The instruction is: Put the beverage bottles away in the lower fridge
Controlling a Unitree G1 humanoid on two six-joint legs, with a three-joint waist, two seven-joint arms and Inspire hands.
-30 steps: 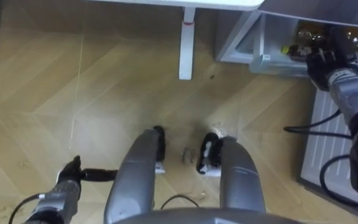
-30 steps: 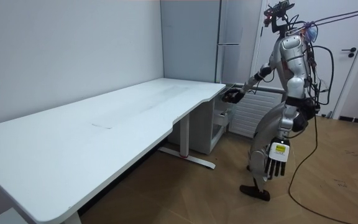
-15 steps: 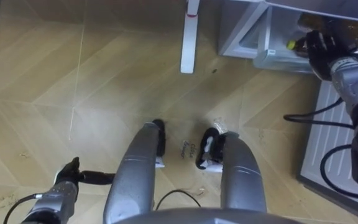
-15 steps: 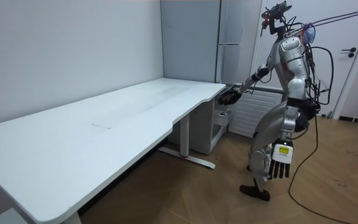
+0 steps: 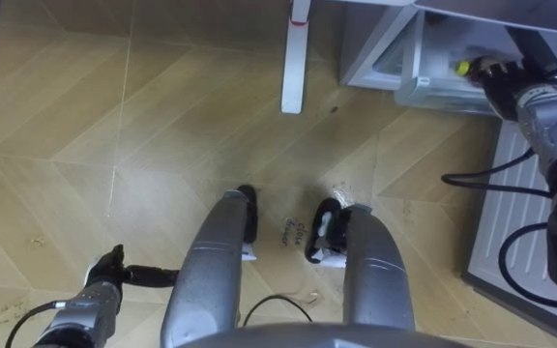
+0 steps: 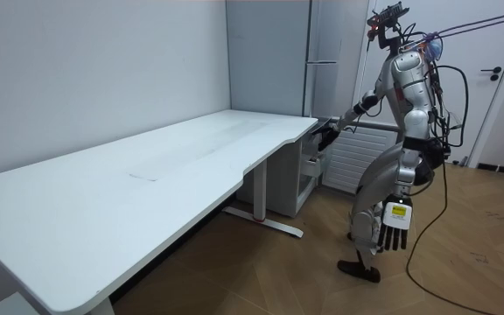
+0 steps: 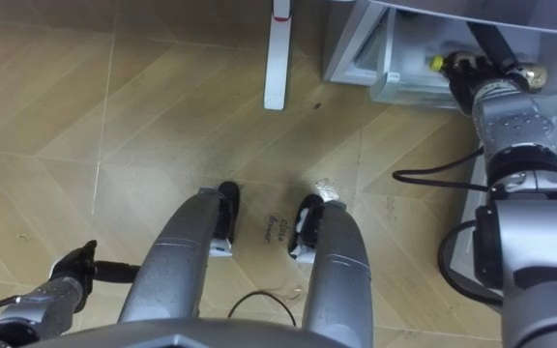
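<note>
I stand bent towards the open lower fridge compartment, which sits beside the desk under the tall grey fridge. My right hand reaches into its drawer with the fingers stretched out, open. A drink bottle's yellow cap lies just past the fingertips inside the drawer; the hand hides most of the bottle's body. In the room view the right hand points down at the drawer. My left hand hangs open and empty by my side.
A white desk stands to my left, with its leg close to the fridge. A white radiator runs along the wall on my right. Wooden floor lies open behind and left of me.
My right hand has uncurled from the bottle inside the drawer, and the yellow cap now shows beyond its fingers. The left hand has stayed hanging.
</note>
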